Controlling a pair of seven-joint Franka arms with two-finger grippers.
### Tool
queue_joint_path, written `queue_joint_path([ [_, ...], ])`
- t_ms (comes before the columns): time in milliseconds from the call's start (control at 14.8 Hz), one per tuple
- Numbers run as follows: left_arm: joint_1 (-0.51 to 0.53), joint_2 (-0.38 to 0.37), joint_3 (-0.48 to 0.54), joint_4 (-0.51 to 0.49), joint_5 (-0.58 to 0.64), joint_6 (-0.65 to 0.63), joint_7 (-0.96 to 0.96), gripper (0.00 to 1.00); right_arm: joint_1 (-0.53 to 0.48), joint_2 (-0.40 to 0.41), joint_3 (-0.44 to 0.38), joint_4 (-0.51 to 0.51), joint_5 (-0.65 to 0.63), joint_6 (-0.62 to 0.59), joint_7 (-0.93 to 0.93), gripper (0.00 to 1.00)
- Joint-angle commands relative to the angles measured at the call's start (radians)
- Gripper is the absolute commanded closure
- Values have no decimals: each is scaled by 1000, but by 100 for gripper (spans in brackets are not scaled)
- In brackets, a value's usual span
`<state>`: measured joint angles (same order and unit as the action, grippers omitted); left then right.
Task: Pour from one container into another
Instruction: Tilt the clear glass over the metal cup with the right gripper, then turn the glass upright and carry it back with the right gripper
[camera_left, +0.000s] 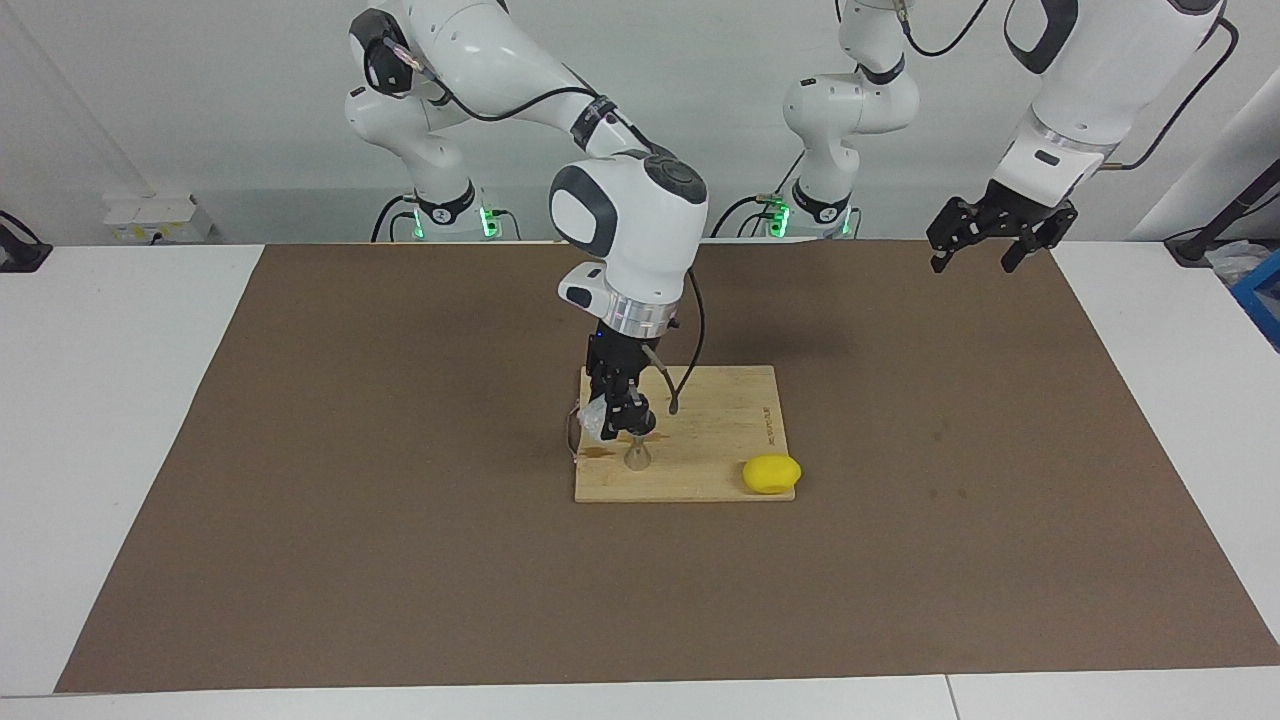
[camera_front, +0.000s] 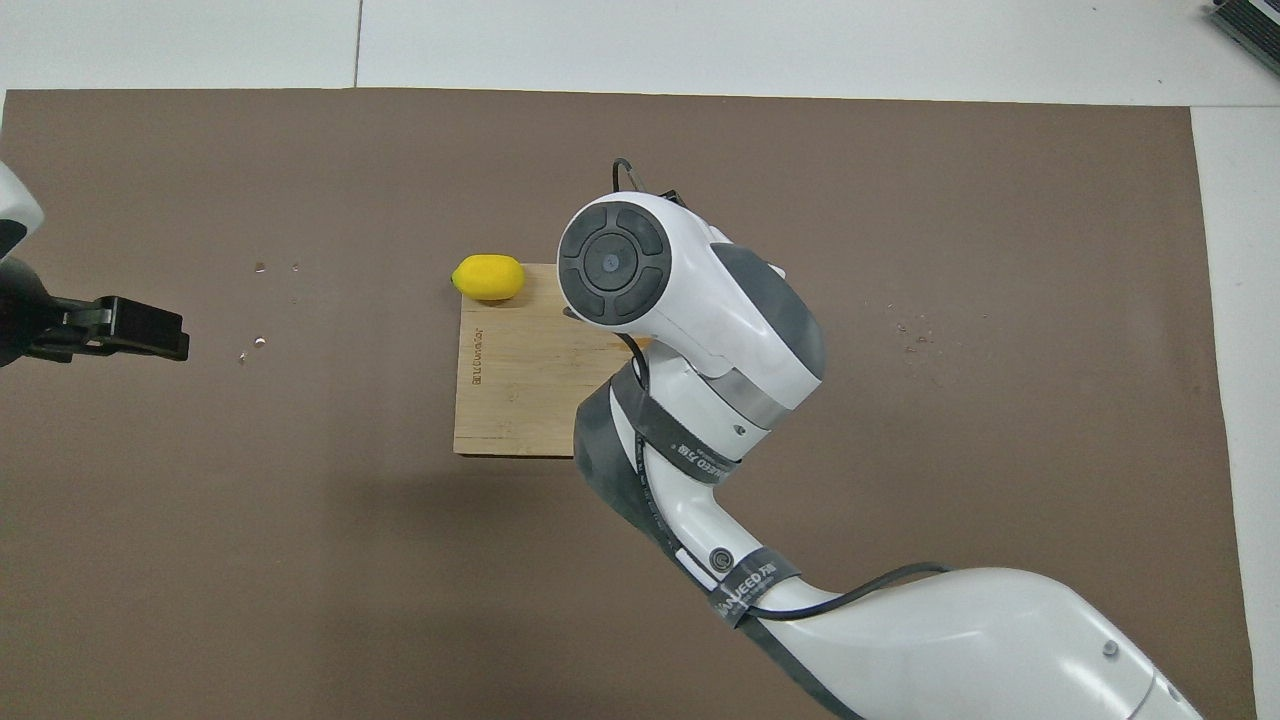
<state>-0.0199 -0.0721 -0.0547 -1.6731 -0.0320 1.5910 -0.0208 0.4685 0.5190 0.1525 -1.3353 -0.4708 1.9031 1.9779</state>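
Note:
My right gripper (camera_left: 612, 420) hangs over the wooden cutting board (camera_left: 715, 420) and is shut on the small clear glass cup (camera_left: 597, 420). The cup is tilted, just above and beside the steel jigger (camera_left: 637, 456). The jigger stands upright on the board, near the edge farther from the robots, toward the right arm's end. In the overhead view the right arm hides the gripper, the cup and the jigger. My left gripper (camera_left: 978, 255) is open and empty, raised over the mat at the left arm's end; it also shows in the overhead view (camera_front: 140, 330). The left arm waits.
A yellow lemon (camera_left: 771, 474) lies at the board's corner farther from the robots, toward the left arm's end; it also shows in the overhead view (camera_front: 488, 277). The board (camera_front: 510, 380) rests on a brown mat (camera_left: 400, 520) that covers most of the white table.

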Motion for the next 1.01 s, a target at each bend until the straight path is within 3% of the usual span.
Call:
queue_joint_path([
  [0,-5,-32,6,-36,15,15,5,0,-4,3,9,19,-23,-26,-24,100],
  [947,-5,-32,6,-36,15,15,4,0,-68,7,13,1,182,39,-25,100],
])
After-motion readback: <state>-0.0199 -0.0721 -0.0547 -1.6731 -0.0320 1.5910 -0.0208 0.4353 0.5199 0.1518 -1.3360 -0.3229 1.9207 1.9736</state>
